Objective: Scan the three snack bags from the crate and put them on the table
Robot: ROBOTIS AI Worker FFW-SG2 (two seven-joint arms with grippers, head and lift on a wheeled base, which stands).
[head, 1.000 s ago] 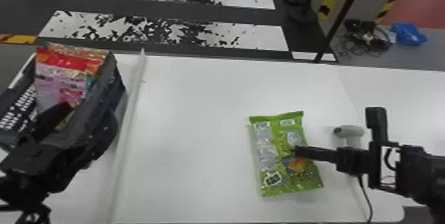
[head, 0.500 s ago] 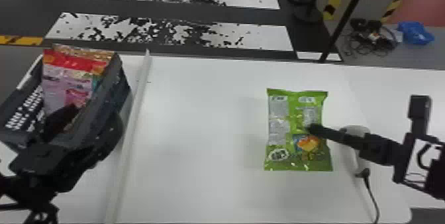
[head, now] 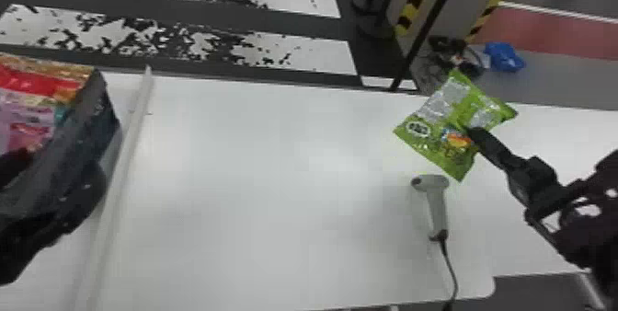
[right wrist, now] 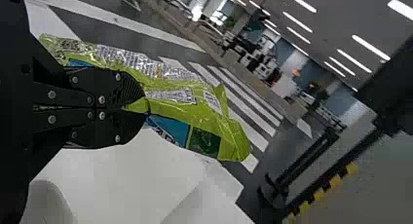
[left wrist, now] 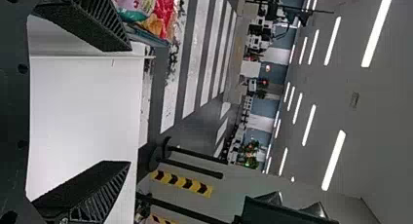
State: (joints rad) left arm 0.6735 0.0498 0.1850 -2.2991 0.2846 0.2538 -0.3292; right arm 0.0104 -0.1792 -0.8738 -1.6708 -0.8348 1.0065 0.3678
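Observation:
In the head view my right gripper (head: pixel 473 133) holds a green snack bag (head: pixel 443 112) above the right part of the white table, just beyond the grey scanner (head: pixel 437 204). The right wrist view has the right gripper (right wrist: pixel 146 104) shut on the pinched middle of the green bag (right wrist: pixel 204 117). At the left of the head view is the dark crate (head: pixel 87 135) with pink and red snack bags (head: pixel 32 98) upright in it. My left gripper (head: pixel 23 163) is by the crate's near side; in the left wrist view the left gripper (left wrist: pixel 126 107) stands open with nothing between its fingers.
A raised white strip (head: pixel 122 186) runs along the table (head: pixel 257 195) beside the crate. The scanner's black cable (head: pixel 453 268) trails to the near edge. Beyond the far edge stand dark posts on the floor, near a blue bundle (head: pixel 503 57).
My right gripper has carried the green bag to the right and farther back, turning it and uncovering the scanner. The head view has shifted; the left gripper still stays by the crate.

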